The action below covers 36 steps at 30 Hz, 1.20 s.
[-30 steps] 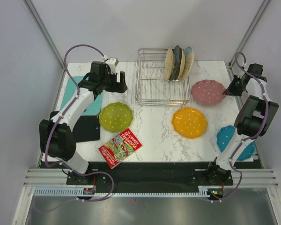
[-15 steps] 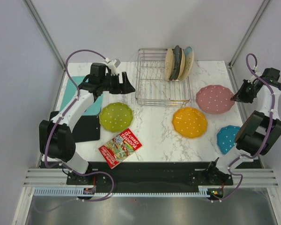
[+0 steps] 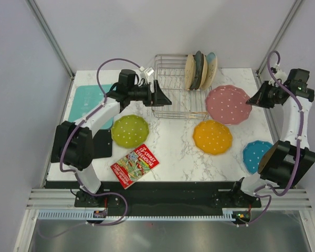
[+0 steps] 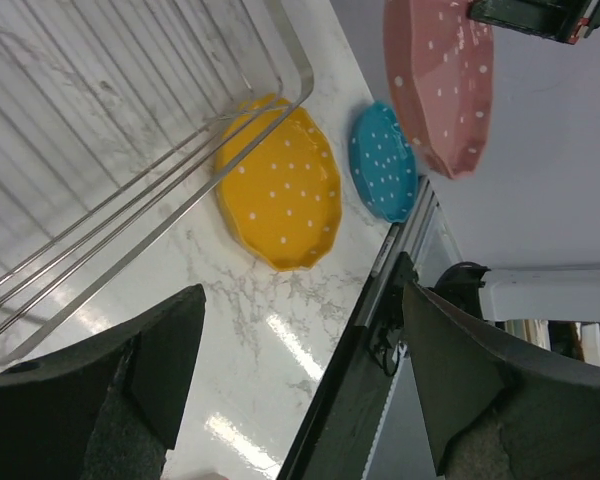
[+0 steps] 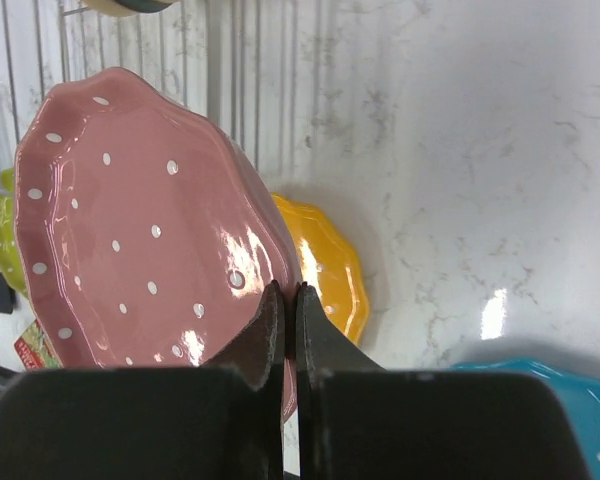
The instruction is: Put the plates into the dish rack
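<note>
As right claw (image 5: 288, 296) grips pink plate (image 5: 150, 220), airborne

Silver wire dish rack (image 3: 173, 112), upper centre of the top view. Pink dotted scalloped plate (image 3: 228, 104) raised and tilted just right of it. Orange plate (image 3: 212, 136) lies flat below, lime green plate (image 3: 129, 130) flat at left-centre, and blue plate (image 3: 254, 155) flat at lower right, partly hidden.

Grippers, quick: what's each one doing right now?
Left gripper: open, holding nothing, beside the dish rack.
Right gripper: closed on the rim of the pink plate.
</note>
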### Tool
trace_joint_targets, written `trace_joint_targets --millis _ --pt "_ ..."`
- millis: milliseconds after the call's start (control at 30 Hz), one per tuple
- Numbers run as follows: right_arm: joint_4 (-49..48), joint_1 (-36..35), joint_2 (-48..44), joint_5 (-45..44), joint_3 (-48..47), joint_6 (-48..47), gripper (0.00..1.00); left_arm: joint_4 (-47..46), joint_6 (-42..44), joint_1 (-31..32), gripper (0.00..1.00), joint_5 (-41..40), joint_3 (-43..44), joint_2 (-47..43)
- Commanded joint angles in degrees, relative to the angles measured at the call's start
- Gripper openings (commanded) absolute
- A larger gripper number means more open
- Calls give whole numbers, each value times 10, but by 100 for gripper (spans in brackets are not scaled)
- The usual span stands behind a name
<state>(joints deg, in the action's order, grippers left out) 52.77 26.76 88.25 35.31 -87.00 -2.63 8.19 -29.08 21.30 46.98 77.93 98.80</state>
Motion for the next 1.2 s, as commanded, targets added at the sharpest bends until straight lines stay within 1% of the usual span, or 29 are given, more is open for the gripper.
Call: trace_joint_targets --millis 0,167,333,500,600,667,700,767,800,867,900,933,967,1067,1100,1133,1167 --pt "-39 -56 -16 57 -41 60 0 -69 -71 37 87 49 54 43" --pt "-74 -119 3 40 -62 88 0 -78 -78 59 88 50 98 92" --pt "-88 -145 25 35 -67 104 0 -78 -80 74 89 48 122 120" --pt "-90 -174 31 29 -63 104 0 -111 -93 88 89 47 135 141" --pt "-93 -189 34 27 -58 105 0 -116 -97 98 88 47 151 154" --pt "-98 -199 37 26 -58 108 0 -120 -99 102 84 49 163 164" --pt "-100 -202 39 26 -58 109 0 -121 -99 106 79 54 166 168" --pt "-101 -209 41 25 -61 109 0 -128 -103 109 72 57 170 174" --pt "-102 -210 44 25 -62 109 0 -132 -107 110 63 63 170 175" --pt "-101 -214 46 24 -59 109 0 -138 -109 110 51 68 168 175" --pt "-100 -215 46 24 -58 106 0 -141 -106 109 30 73 167 176" --pt "-98 -216 46 24 -56 105 0 -140 -104 108 18 74 166 176" --pt "-97 -216 47 23 -50 102 0 -138 -98 107 3 74 165 173" --pt "-88 -217 47 26 -42 91 1 -145 -98 102 2 83 158 172" --pt "-83 -216 48 47 -41 69 7 -151 -98 98 2 97 156 172" --pt "-73 -216 51 53 -42 51 15 -151 -96 96 2 102 154 171" --pt "-59 -216 54 53 -42 41 34 -152 -94 89 2 115 153 169"
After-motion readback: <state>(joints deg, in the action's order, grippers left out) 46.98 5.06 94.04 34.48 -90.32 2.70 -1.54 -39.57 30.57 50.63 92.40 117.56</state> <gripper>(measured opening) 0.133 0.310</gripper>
